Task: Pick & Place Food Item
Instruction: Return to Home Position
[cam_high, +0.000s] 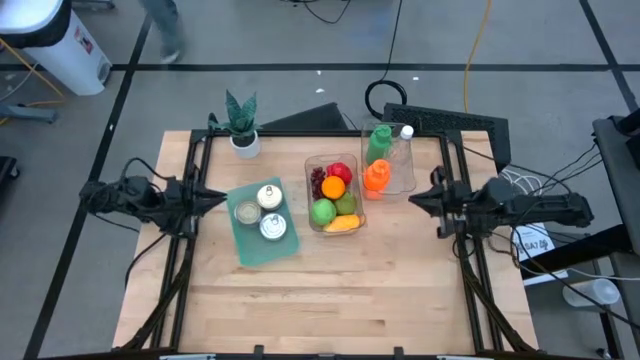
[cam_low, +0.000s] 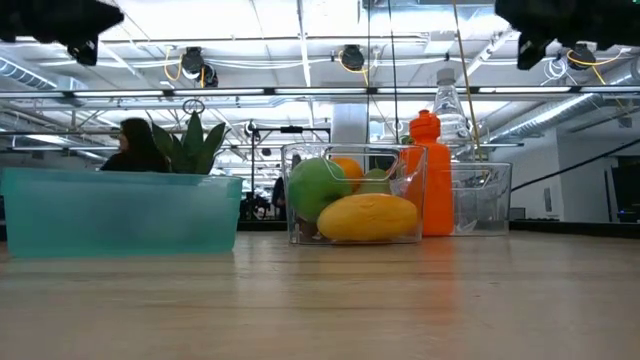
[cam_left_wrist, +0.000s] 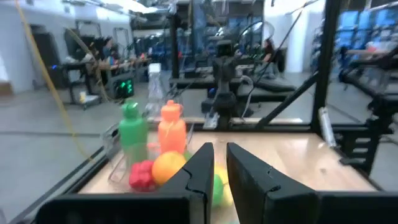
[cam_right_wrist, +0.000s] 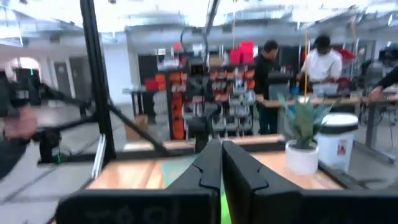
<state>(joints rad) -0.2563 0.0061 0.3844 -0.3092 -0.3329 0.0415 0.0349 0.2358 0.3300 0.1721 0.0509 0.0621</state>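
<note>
A clear bin (cam_high: 312, 170) at the table's middle holds fruit: a red apple (cam_high: 341, 171), an orange (cam_high: 333, 186), a green apple (cam_high: 322, 211) and a yellow fruit (cam_high: 341, 224); the low view shows the yellow fruit (cam_low: 367, 217) at the bin's front. A teal tray (cam_high: 247, 240) to its left holds three cans. My left gripper (cam_high: 222, 196) hangs shut over the table's left edge, pointing level at the tray; its fingers (cam_left_wrist: 219, 152) hold nothing. My right gripper (cam_high: 411, 200) hangs shut at the right edge, pointing toward the bin, with nothing between its fingers (cam_right_wrist: 222, 146).
A second clear bin (cam_high: 405, 175) behind the fruit bin holds a green bottle (cam_high: 378, 143), an orange bottle (cam_high: 375, 178) and a clear bottle. A potted plant (cam_high: 242, 128) stands at the far left. Bare wood (cam_high: 330, 290) fills the near half. People work in the room beyond.
</note>
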